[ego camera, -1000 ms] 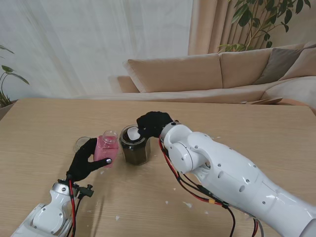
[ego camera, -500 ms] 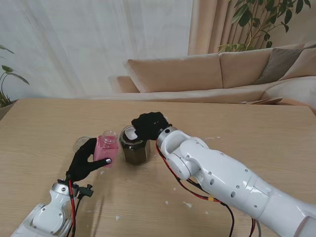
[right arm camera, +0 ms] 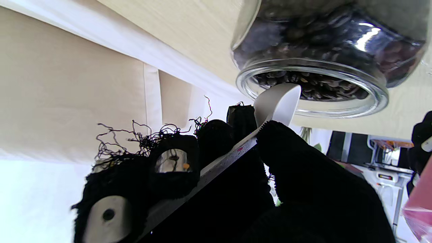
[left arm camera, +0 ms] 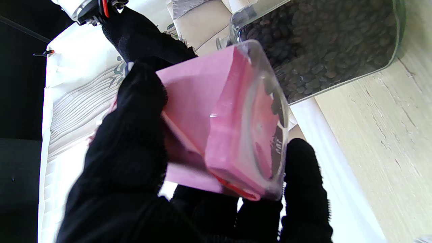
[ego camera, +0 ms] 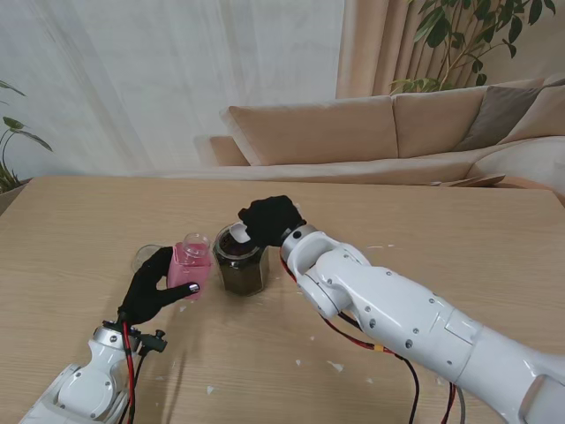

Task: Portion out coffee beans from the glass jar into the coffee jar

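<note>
Now, left hand (ego camera: 152,290) gripping the pink jar (ego camera: 191,268) above the surface (ego camera: 79,230), fingers (left arm camera: 128,135) wrapping it, right hand (ego camera: 269,219) pinching a white spoon (right arm camera: 277,103) above the open glass jar (ego camera: 240,259) of beans, touching beside it.

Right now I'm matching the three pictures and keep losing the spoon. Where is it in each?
Stand view: the white spoon shows at the mouth of the glass jar, held by the right hand.
Left wrist view: not in it.
Right wrist view: its bowl sits at the jar's rim, its handle pinched in the hand.
Shared landmark: the bean-filled glass jar, seen in all three.
</note>
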